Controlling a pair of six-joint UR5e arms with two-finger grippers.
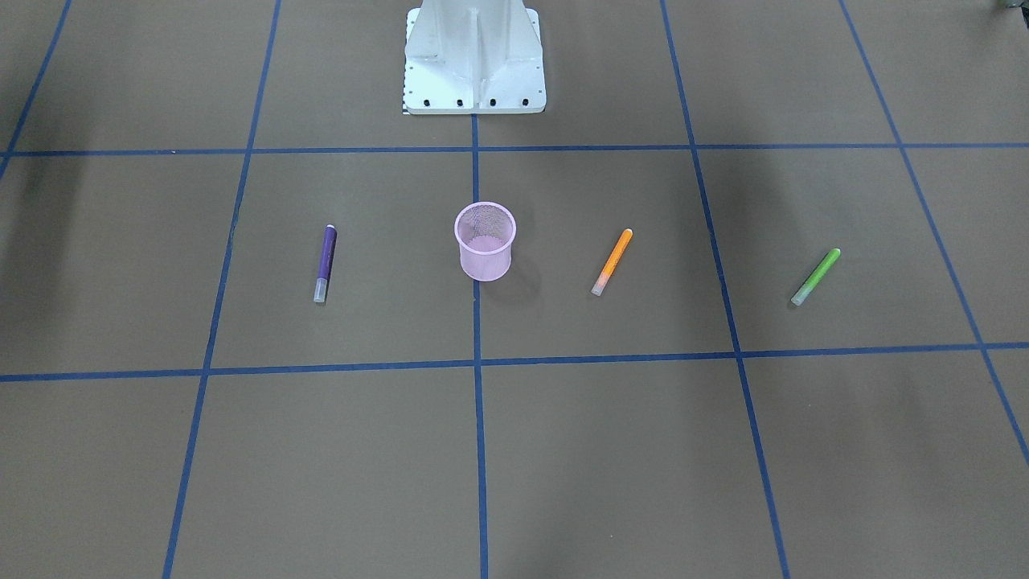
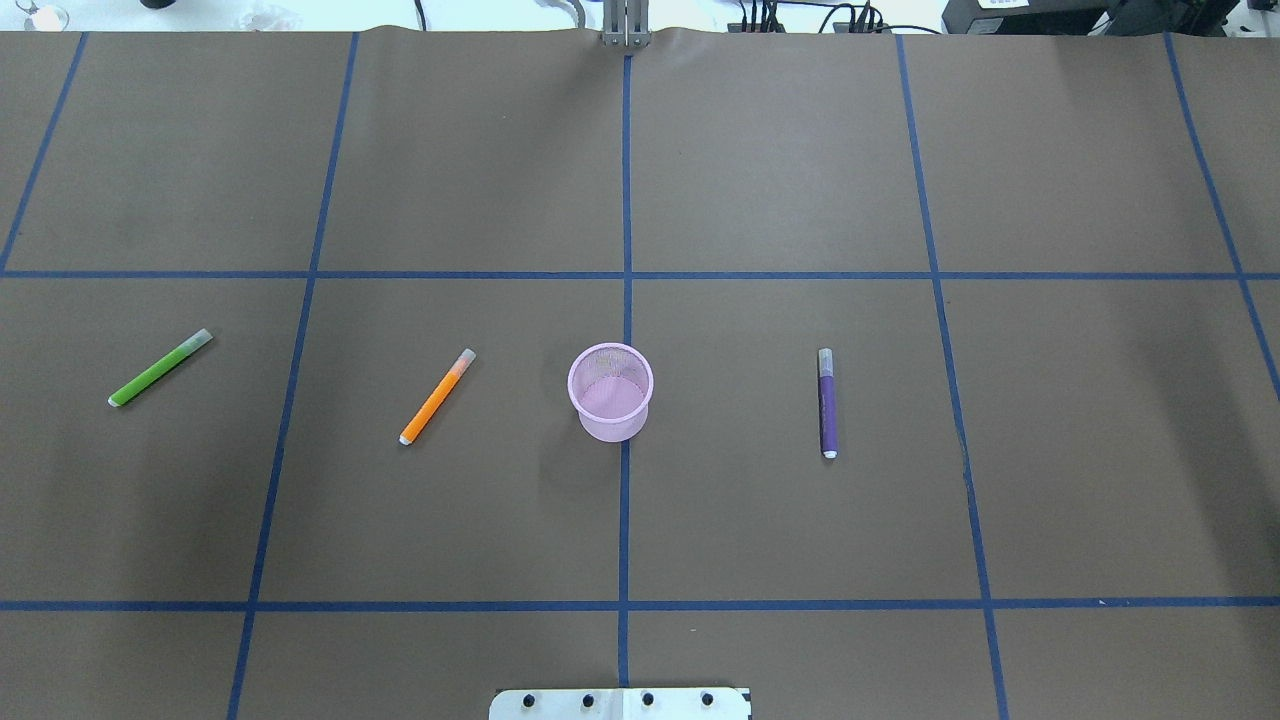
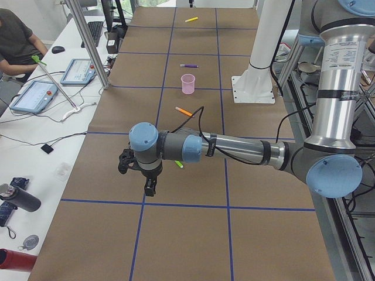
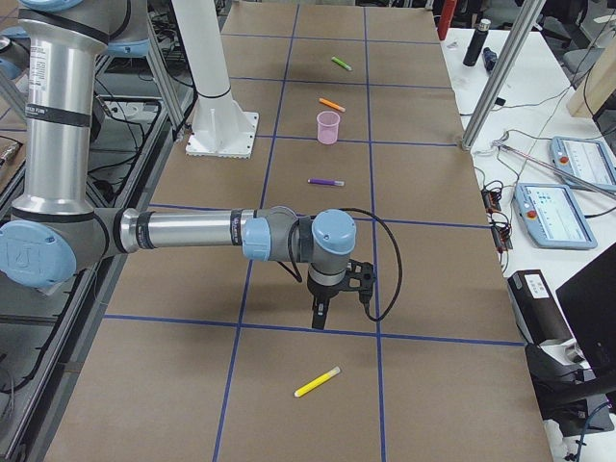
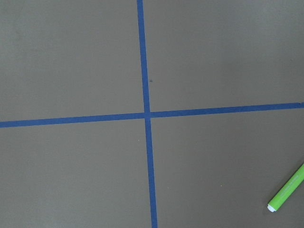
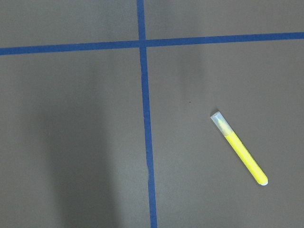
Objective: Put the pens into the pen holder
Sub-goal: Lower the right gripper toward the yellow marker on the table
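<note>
The pale pink mesh pen holder [image 1: 485, 241] [image 2: 610, 392] stands upright at the table's middle and looks empty. The purple pen [image 2: 827, 403] lies to its right, the orange pen [image 2: 437, 397] to its left, the green pen [image 2: 160, 368] far left. The yellow pen [image 4: 317, 382] [image 6: 239, 148] lies beyond the overhead view, near my right gripper [image 4: 320, 313], which hangs over the table. My left gripper [image 3: 149, 187] hangs near the green pen [image 5: 286, 188]. Both grippers show only in the side views, so I cannot tell whether they are open or shut.
The robot's white base [image 1: 474, 56] stands at the table's near edge. Blue tape lines [image 2: 625, 275] grid the brown table. A side desk with tablets [image 3: 35, 96], bottles [image 3: 17, 199] and a seated operator [image 3: 14, 41] runs along the far side, behind metal posts [image 3: 88, 41].
</note>
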